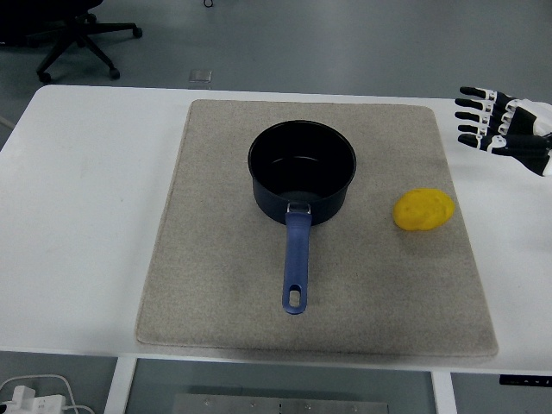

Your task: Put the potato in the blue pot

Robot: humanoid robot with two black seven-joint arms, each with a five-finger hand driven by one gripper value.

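The right robot hand (504,134) runs off the right edge, so only its fingers and part of the palm show. A chair (73,34) at top left is cut by the top edge. At bottom left, a white plug (26,398) under the desk (86,190) is partly cropped.

Grey floor (345,43), seemingly an office chair (73,30).
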